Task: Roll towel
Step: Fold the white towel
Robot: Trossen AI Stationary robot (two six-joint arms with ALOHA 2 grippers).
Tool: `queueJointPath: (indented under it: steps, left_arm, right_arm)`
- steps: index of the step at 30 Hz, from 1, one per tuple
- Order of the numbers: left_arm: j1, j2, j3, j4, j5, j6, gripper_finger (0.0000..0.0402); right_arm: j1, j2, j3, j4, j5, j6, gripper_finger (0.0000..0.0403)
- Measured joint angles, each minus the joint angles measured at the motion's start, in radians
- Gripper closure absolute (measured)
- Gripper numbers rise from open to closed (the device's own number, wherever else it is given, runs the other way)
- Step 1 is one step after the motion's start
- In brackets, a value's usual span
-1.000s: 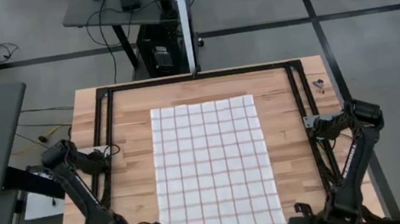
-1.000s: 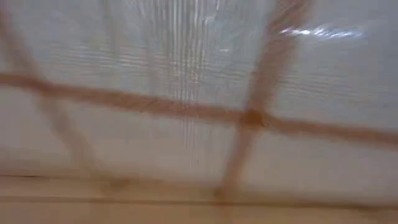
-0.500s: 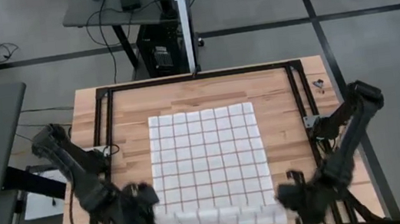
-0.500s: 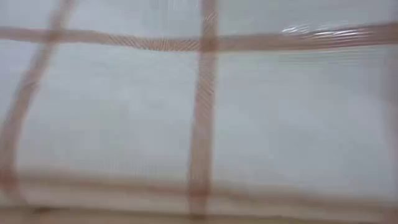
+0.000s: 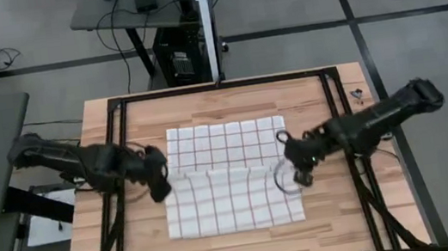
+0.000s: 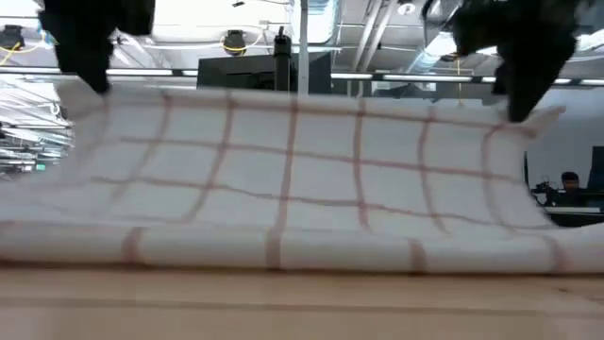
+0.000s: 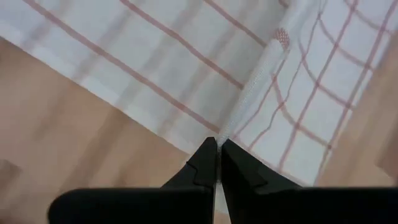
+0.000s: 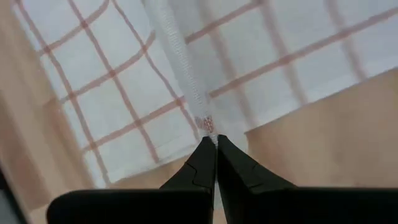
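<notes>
We find the left hand [image 5: 161,188] over the left side of the table [image 5: 332,224], its fingers [image 7: 205,167] pinched tight on the hemmed edge of the towel [image 5: 234,198]. In the left wrist view the fingertips meet with the hem caught between them, and the cloth spreads away past them over the wood.

The right hand [image 5: 302,175] sits opposite, on the towel's right edge, fingers [image 8: 208,163] likewise closed on the hem. In the right wrist view a small reddish mark on the seam lies just beyond the tips.

Between the two hands the held edge runs as a line across the towel's middle. From above, the towel shows in two layers: a far part lying flat on the table toward the back, and a near part being folded over toward the back. The low view shows the held edge lifted clear of the table, stretched between both hands, cloth hanging down in a curve to a fold resting on the wood.

The towel lies about mid-table, inside the black frame [image 5: 219,85]. Both arms reach inward from the sides.
</notes>
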Motion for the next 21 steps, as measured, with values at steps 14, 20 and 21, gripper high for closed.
queueJointPath:
  steps: [14,20,21]
  left_arm:
    - [0.487,0.001,-0.142,0.218,0.077,0.445,0.0401]
    - [0.595,0.042,-0.141,0.274,0.078,0.519,0.0401]
    - [0.608,0.05,-0.142,0.278,0.079,0.535,0.0401]
  right_arm:
    - [-0.472,0.022,-0.013,0.008,-0.088,-0.302,0.0403]
    - [-0.632,0.046,-0.013,0.021,-0.13,-0.416,0.0403]
    - [-0.651,0.059,-0.013,0.029,-0.136,-0.437,0.0403]
